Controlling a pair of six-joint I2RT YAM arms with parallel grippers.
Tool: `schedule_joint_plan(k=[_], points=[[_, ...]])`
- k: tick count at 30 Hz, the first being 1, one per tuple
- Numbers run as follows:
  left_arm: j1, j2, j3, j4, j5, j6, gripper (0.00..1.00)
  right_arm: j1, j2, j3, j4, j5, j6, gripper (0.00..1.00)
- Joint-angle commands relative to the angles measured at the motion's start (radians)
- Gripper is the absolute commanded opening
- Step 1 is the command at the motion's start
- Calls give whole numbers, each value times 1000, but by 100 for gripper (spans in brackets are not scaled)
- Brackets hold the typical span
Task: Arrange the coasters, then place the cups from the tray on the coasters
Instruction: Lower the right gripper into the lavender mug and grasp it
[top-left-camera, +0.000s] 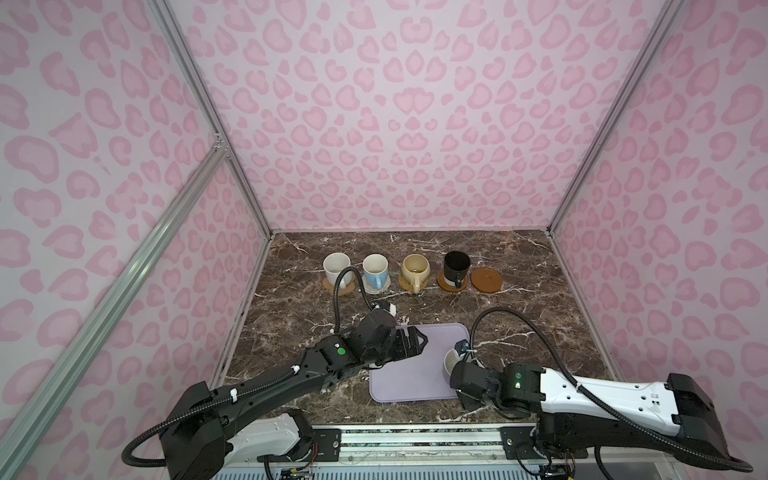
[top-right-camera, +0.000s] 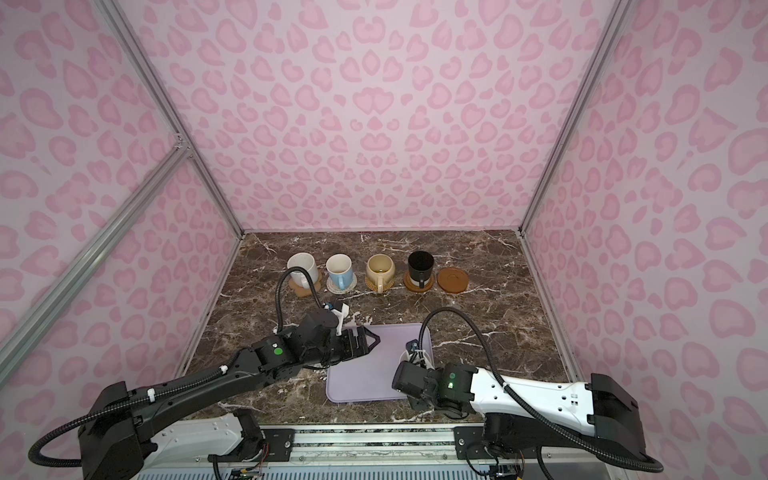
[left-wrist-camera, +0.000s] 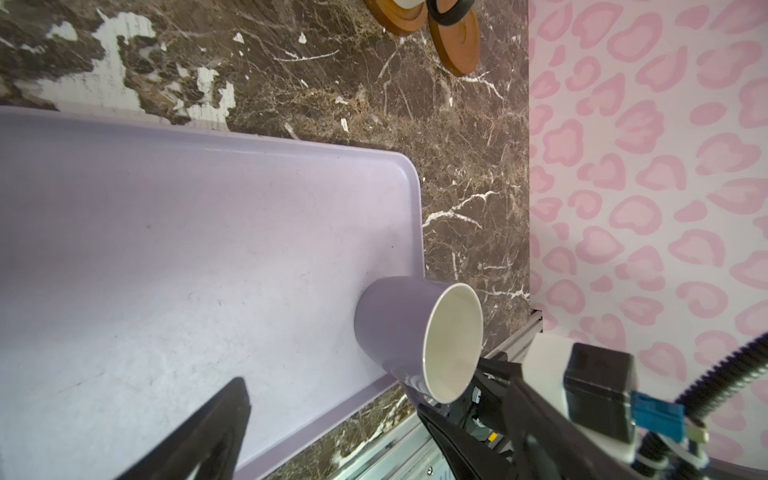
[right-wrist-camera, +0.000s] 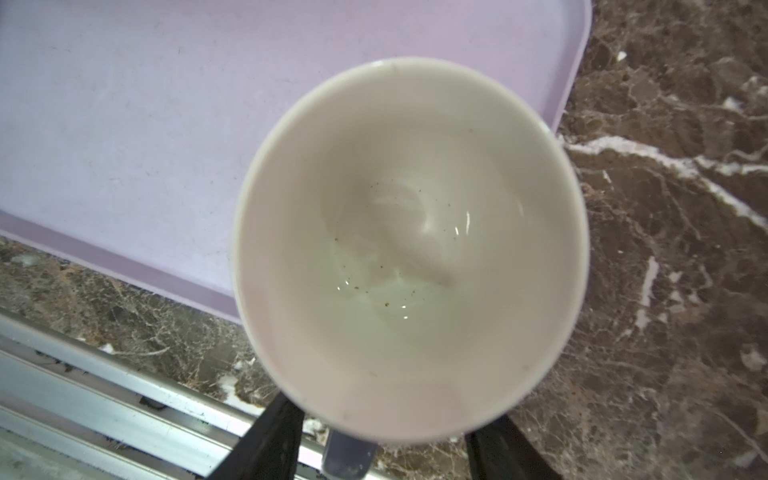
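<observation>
nearest you, the right gripper (right-wrist-camera: 384, 451) sits at the lavender mug (left-wrist-camera: 390, 328), one finger on either side of its handle. the mug hides the tips, so you cannot tell whether it pinches. the mug stands upright in the near right corner of the tray (top-left-camera: 415, 382) on the counter (top-left-camera: 540, 332). the left gripper (top-left-camera: 415, 341) hovers over the tray's far left corner, jaws spread. far row, left to right: white mug (top-left-camera: 336, 266) on the flower-shaped coaster (top-left-camera: 341, 289), light blue mug (top-left-camera: 375, 268) on the whitish woven coaster (top-left-camera: 385, 285), cream-yellow mug (top-left-camera: 415, 268) on the rattan coaster (top-left-camera: 404, 284), black mug (top-left-camera: 456, 265) on a wooden disc (top-left-camera: 444, 285), and the second wooden disc (top-left-camera: 486, 280) just beside it.
</observation>
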Motion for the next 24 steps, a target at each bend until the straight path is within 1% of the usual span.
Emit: schedule_joint_plan(k=[1,4,13,17,24], points=[[1,-12,-8,23,-38,-17,97,7,12,-24,26,44,35,52],[1,-13,-14,30,-42,-25,97,22,28,-38,73,45,45,46],[1,-1,-17,45,-34,-25,97,43,86,-37,111,85,60,33],[1,14,-25,87,12,-24,97,62,92,-36,110,108,74,25],[2,22,3,58,10,-4,97,65,76,-38,126,105,72,9]])
